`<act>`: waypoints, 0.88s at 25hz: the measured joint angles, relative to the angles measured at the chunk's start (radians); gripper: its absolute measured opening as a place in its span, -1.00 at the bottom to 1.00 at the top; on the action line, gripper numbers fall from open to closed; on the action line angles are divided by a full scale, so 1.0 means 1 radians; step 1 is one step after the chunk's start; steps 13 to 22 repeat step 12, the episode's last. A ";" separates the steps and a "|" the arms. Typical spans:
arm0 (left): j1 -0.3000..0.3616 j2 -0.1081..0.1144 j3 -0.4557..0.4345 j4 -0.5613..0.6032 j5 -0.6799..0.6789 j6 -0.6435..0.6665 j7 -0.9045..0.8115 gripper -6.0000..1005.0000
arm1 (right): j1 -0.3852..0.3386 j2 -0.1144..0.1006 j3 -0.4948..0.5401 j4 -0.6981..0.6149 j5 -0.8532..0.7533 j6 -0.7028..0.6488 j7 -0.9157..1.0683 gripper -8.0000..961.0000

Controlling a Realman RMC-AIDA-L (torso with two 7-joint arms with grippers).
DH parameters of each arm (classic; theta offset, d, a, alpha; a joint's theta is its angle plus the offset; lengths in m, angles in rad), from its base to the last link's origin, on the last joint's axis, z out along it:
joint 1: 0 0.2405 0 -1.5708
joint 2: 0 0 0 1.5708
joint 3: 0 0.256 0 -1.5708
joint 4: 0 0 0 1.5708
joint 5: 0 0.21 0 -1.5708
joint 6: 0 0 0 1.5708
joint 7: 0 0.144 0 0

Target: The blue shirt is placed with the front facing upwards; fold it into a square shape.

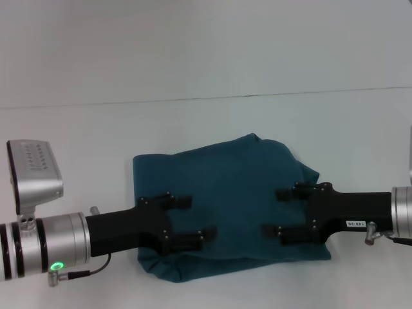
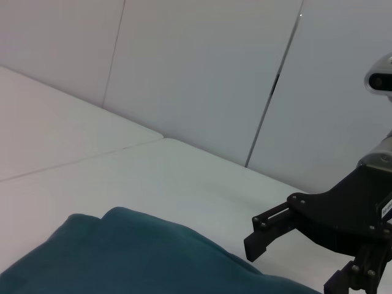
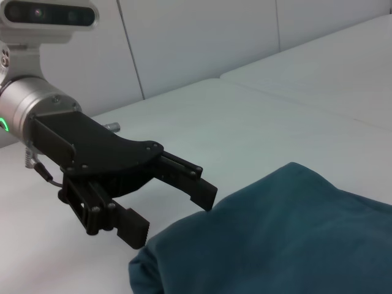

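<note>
I'm looking at what reads as a bare lab or test cell: a plain white tabletop with a seam, backed by blank white wall panels, nothing homely.

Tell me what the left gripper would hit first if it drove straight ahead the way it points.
Likely the right gripper: the left gripper faces it, open, above the folded blue shirt. Heights are unclear, so it could brush the shirt first.

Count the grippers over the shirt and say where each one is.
2. The left gripper hangs open over the left part of the folded blue shirt; the right gripper hangs open over its right part, facing the other.
</note>
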State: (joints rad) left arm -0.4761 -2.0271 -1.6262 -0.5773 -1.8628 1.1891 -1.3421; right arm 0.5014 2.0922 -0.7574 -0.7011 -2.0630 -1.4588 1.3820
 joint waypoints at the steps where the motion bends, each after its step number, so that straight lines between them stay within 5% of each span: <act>1: 0.000 -0.001 -0.003 0.000 0.001 0.000 0.000 0.79 | -0.001 0.000 0.001 0.000 0.000 0.002 -0.003 0.94; 22: -0.002 -0.002 -0.010 0.004 0.027 -0.010 -0.013 0.79 | -0.010 0.002 -0.003 0.000 0.005 0.009 -0.004 0.94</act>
